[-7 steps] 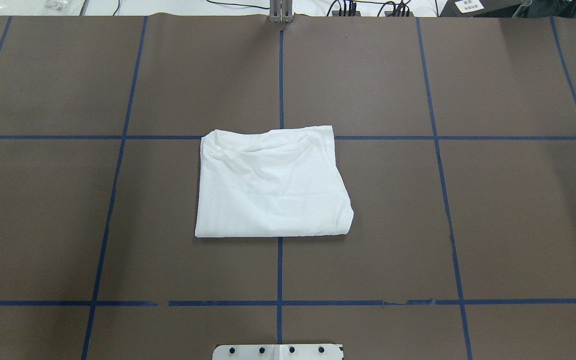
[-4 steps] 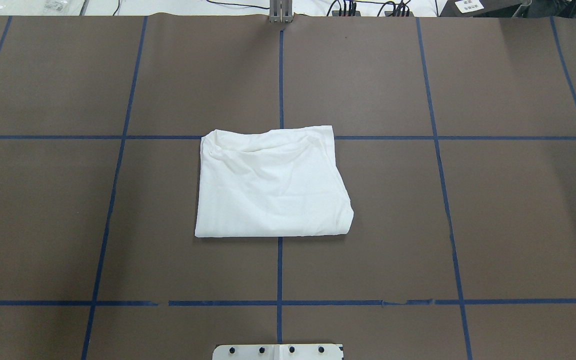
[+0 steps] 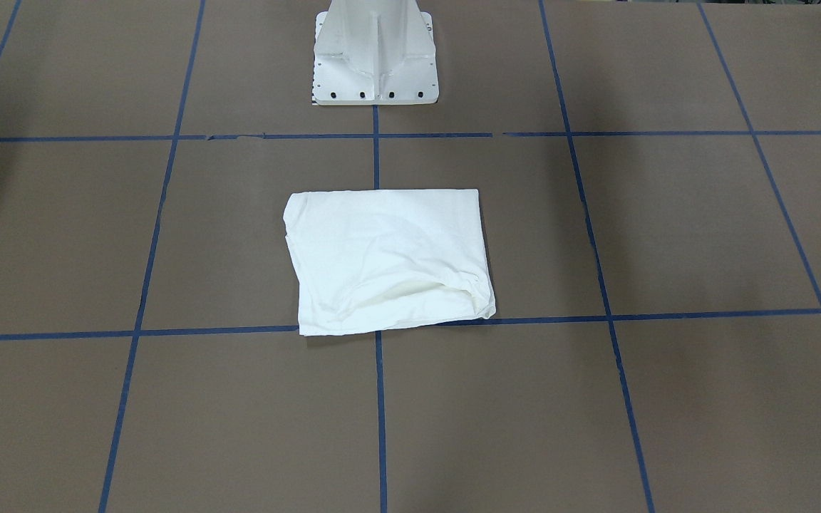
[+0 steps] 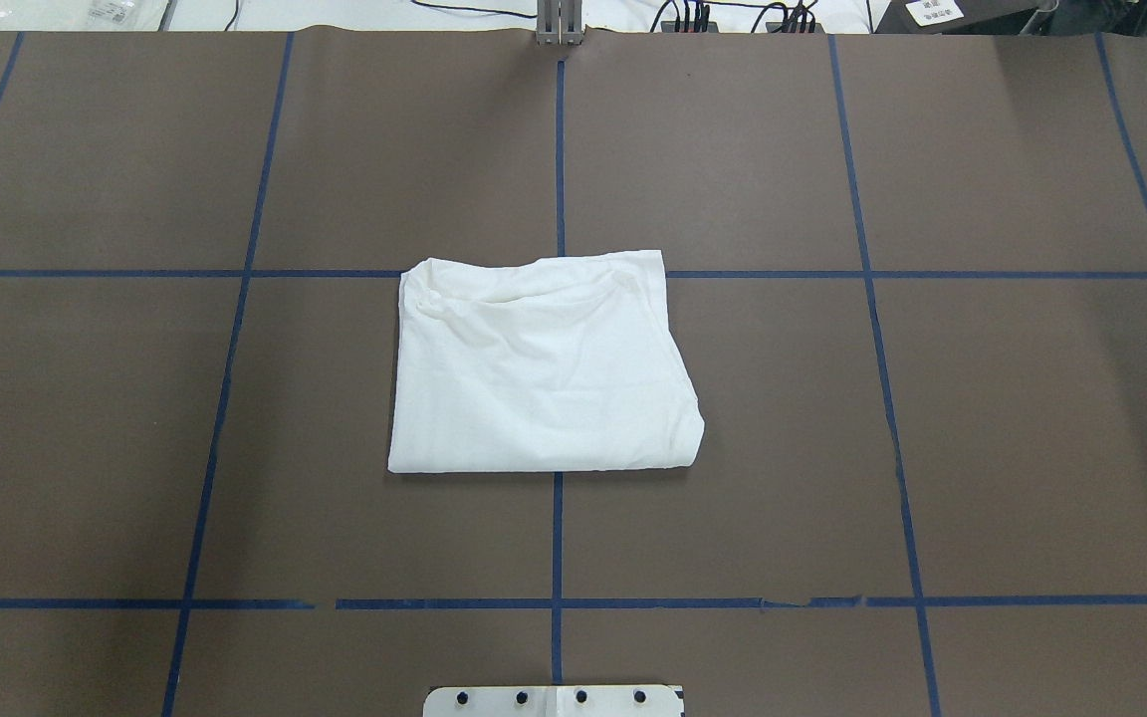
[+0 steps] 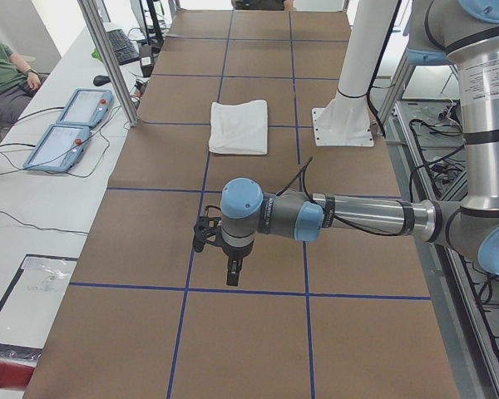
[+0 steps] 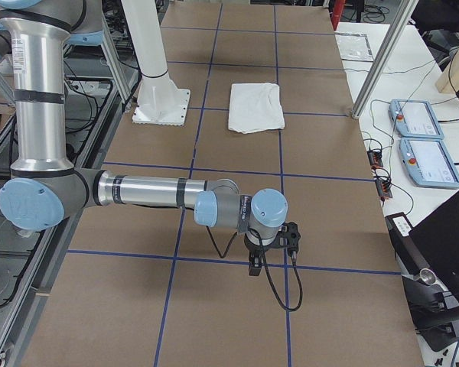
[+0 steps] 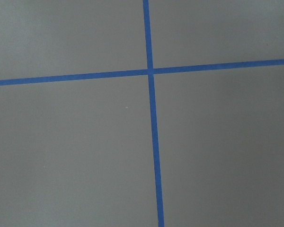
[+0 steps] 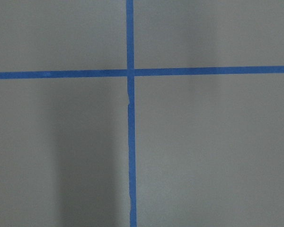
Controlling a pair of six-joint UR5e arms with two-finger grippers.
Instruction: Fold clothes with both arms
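The clothes, one white T-shirt (image 4: 541, 366), lie folded into a compact rectangle at the middle of the brown table; they also show as the T-shirt (image 3: 389, 260), the T-shirt (image 5: 239, 126) and the T-shirt (image 6: 255, 107). No print, collar or label shows. My left gripper (image 5: 232, 276) hangs over the table's left end, far from the shirt, and shows only in the exterior left view, so I cannot tell its state. My right gripper (image 6: 255, 265) hangs over the right end, seen only in the exterior right view, state unclear.
Blue tape lines (image 4: 558, 149) grid the brown table. The white pedestal base (image 3: 375, 53) stands at the robot's side. Two tablet pendants (image 5: 71, 125) lie on a side bench, where a seated person (image 5: 0, 71) shows. Both wrist views hold only table and tape (image 7: 151, 113).
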